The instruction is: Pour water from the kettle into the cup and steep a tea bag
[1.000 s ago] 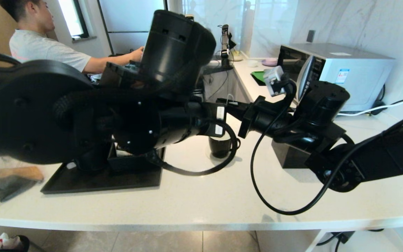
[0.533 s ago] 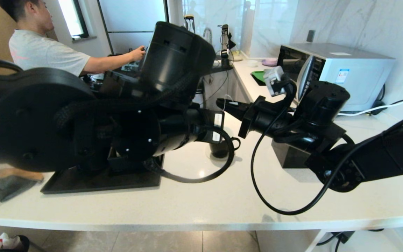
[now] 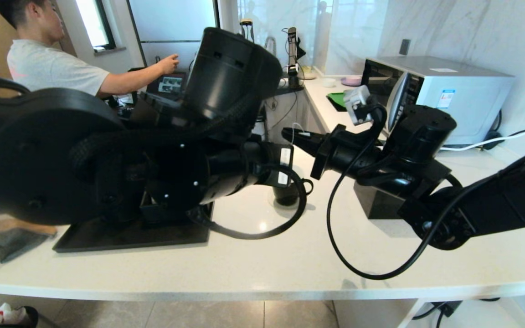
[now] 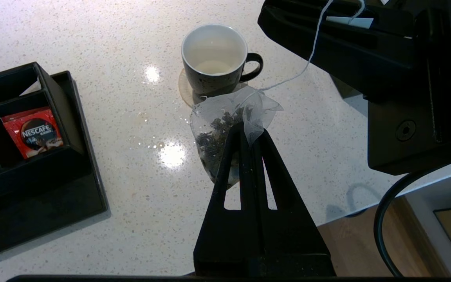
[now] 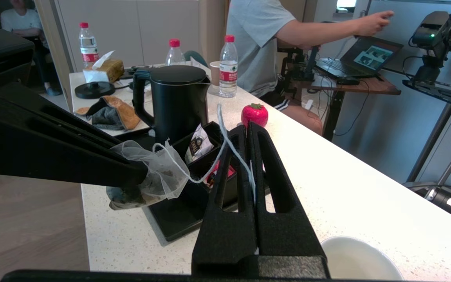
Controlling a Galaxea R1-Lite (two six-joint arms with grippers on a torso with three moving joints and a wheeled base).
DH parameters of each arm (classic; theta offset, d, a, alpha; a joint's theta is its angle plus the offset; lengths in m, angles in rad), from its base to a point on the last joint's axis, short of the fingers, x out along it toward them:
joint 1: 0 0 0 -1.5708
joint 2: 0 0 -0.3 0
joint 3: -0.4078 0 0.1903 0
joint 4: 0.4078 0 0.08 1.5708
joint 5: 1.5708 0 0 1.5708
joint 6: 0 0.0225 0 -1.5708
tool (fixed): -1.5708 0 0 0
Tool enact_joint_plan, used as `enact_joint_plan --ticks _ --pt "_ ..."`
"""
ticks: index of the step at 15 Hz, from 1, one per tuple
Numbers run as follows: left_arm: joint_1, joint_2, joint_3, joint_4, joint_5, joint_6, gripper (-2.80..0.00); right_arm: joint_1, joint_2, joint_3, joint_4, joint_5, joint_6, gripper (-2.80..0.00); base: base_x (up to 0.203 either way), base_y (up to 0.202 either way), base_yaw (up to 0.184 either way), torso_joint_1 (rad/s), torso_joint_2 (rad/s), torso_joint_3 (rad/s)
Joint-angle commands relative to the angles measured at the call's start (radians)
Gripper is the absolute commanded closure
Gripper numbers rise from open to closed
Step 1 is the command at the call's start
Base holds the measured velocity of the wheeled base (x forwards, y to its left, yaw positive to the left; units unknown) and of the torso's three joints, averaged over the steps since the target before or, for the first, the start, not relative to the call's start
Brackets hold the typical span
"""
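White stone counter (image 3: 267, 264) carries everything; matte black kettle (image 5: 178, 103) stands on the black tray (image 4: 45, 203), heavy, rigid, I'd take it by the loop handle. Black cup (image 4: 214, 58) sits on a coaster just beside the tray, white inside, looks to have little or nothing in it, stable, no grip needed. My left gripper (image 4: 249, 131) has its fingers pressed together on the tea bag (image 4: 225, 125), mesh soft, light, tears easily, hanging above the counter near the cup. My right gripper (image 5: 245, 135) is clamped on the string (image 5: 229, 147), tag at its jaws; I judge string is the safer hold for dunking
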Motion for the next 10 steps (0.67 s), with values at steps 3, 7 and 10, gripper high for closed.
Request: enact_joint_plan --ticks 3,7,10 --pt "0.000 -0.001 0.000 0.001 0.004 -0.003 -2.80 0.000 -0.001 0.003 -0.007 0.003 0.000 0.00 0.000 0.000 0.000 0.000 0.00 0.000" --pt "0.000 0.001 0.002 0.001 0.025 -0.003 -2.80 0.000 -0.002 0.004 -0.007 0.003 0.000 0.00 0.000 0.000 0.000 0.000 0.00 0.000" --pt "0.001 0.001 0.017 0.001 0.034 -0.002 -2.80 -0.002 -0.010 0.003 -0.002 0.003 0.000 0.00 0.000 0.000 0.000 0.000 0.00 0.000"
